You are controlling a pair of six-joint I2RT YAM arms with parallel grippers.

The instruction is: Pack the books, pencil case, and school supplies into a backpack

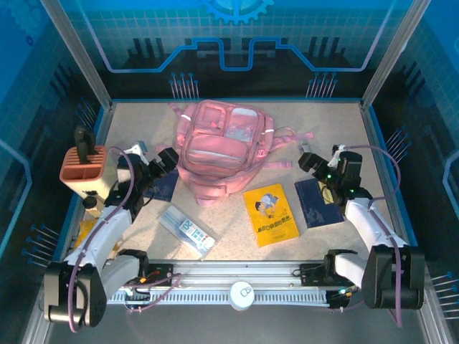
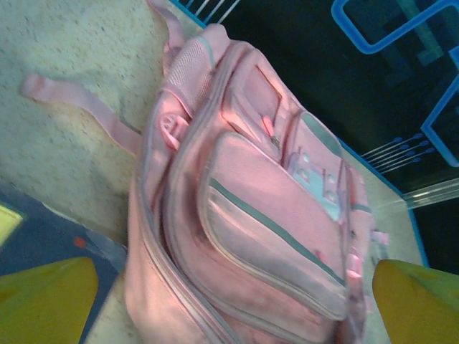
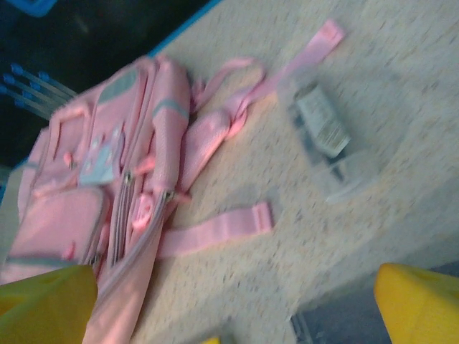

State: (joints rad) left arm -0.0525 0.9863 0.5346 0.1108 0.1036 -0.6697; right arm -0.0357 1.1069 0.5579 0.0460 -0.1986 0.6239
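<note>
- The orange holder (image 1: 82, 172) stands at the left edge of the tabletop (image 1: 323, 122).
- The left claw (image 1: 165, 159) hangs open and empty above the left navy book (image 1: 162, 188).
- The pencil case (image 1: 186, 231) lies slanted near the front.
- The pink backpack (image 1: 222, 147) lies flat, mid-back.
- The yellow book (image 1: 270, 213) lies just beside the right navy book (image 1: 318, 202).
- The right claw (image 1: 310, 162) is open and empty, right of the backpack.

A robotics lab test cell: a speckled beige tabletop (image 1: 323, 122) boxed in by glossy blue wall panels printed with circuit lines and a gear (image 1: 237, 36), silver aluminium frame posts (image 1: 75, 50), and two white-and-black robot arms (image 1: 107, 229) on a ribbed metal rail (image 1: 237, 272).
</note>
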